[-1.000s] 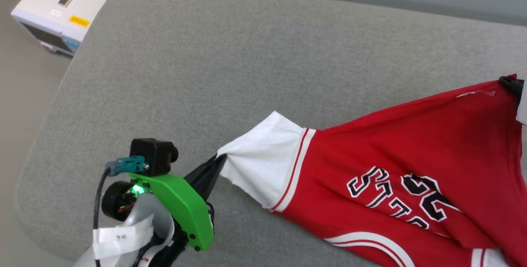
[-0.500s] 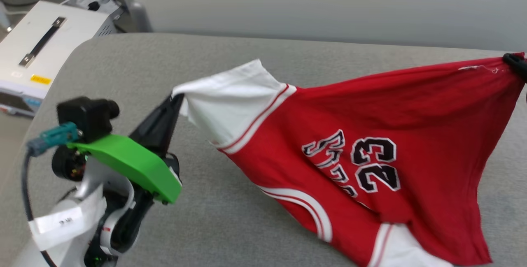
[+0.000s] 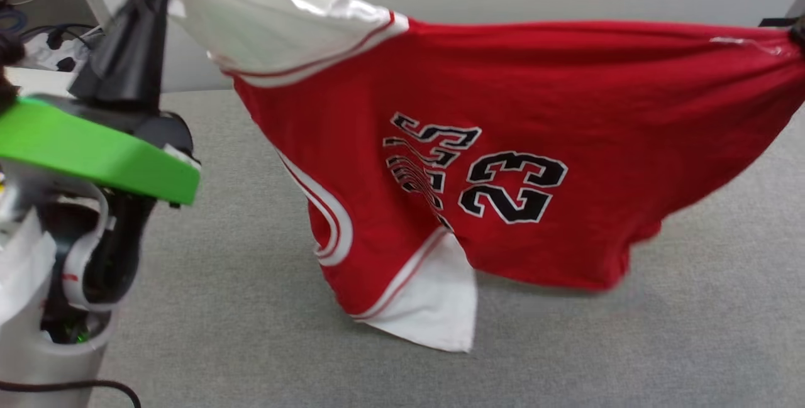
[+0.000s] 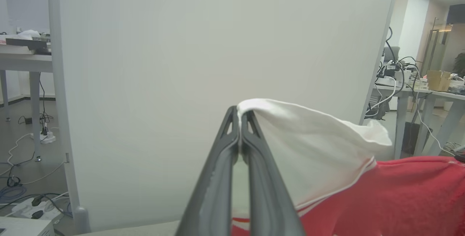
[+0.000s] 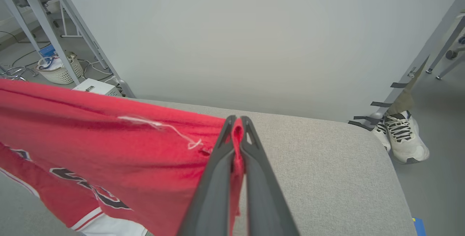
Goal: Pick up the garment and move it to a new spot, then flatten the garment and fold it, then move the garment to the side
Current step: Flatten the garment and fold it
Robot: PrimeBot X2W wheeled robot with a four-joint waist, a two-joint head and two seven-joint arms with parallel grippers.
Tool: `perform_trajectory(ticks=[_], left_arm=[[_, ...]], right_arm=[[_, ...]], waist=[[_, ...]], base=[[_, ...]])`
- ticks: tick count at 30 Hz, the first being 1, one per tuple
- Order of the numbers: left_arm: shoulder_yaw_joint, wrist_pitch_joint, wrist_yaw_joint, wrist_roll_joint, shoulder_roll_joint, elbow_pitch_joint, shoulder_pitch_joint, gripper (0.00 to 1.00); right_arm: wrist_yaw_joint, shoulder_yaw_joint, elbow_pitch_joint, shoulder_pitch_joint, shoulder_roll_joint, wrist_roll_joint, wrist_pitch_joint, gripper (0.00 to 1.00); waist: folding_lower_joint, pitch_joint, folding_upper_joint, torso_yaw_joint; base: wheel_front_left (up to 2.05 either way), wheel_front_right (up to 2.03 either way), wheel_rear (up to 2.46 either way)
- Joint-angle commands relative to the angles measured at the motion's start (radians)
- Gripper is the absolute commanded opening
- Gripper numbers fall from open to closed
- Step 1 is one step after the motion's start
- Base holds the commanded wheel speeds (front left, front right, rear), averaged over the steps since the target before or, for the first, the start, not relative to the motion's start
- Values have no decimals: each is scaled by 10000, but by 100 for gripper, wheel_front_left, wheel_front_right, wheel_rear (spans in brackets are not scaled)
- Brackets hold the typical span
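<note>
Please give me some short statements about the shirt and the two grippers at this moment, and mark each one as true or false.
1. The left gripper pinches a white sleeve of the shirt. True.
2. The right gripper is open and holds nothing. False: it is shut on a red edge of the shirt.
3. The shirt lies flat on the grey cushion. False: it hangs stretched between both grippers.
4. The number 23 shows on the shirt. True.
5. A person's shoes stand on the floor beside the cushion. True.
</note>
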Motion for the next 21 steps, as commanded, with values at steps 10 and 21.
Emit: perform_trajectory(ticks=[10, 21], left_arm=[[371, 163, -523, 629, 961, 246, -2549, 0], [253, 733, -1937, 612, 1502, 2907, -7526, 0]], right_arm=[[-6, -469, -365, -1755, 18, -67, -309, 0], [-6, -270, 1342, -5033, -79, -877, -1772, 0]], waist=[[1, 1718, -1, -412], [1, 4404, -1, -340]], base=[[0, 0, 0], [0, 0, 0]])
